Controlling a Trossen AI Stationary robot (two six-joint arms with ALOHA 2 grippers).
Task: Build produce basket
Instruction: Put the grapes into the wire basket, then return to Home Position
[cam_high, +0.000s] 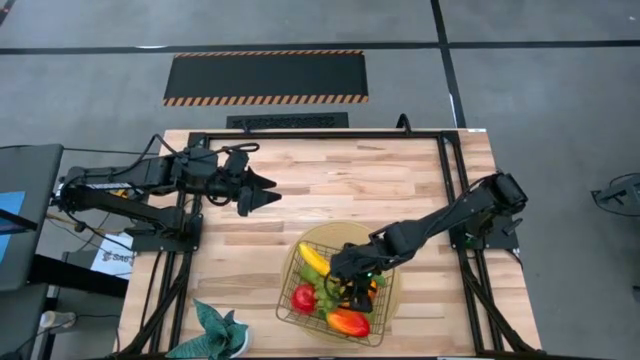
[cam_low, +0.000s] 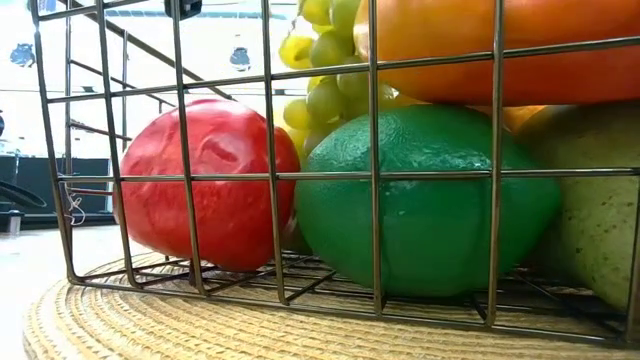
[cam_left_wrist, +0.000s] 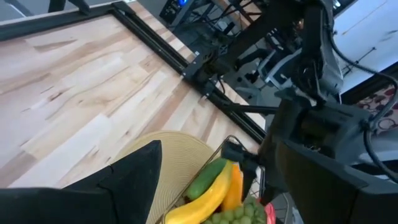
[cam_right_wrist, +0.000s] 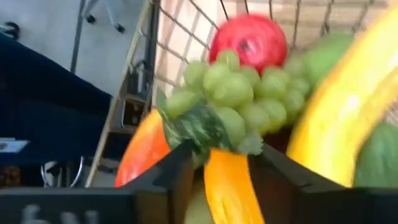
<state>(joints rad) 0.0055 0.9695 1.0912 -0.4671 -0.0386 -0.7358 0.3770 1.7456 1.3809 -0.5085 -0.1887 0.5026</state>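
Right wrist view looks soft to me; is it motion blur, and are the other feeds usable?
Right wrist view: blurred overall, green grapes and banana smeared, though an orange piece shows between the right gripper's fingers. Low view: the basket wire fills the frame, background washed out bright. High view: evenly lit, sharp.

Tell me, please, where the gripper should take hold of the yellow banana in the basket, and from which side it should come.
Grip the banana across its narrow middle, coming straight down from above. It lies on top of the pile in the wire basket, near the far-left corner, so its upper side looks free, while the mesh walls block any approach from the side. The right gripper is over the basket; the left gripper waits apart.
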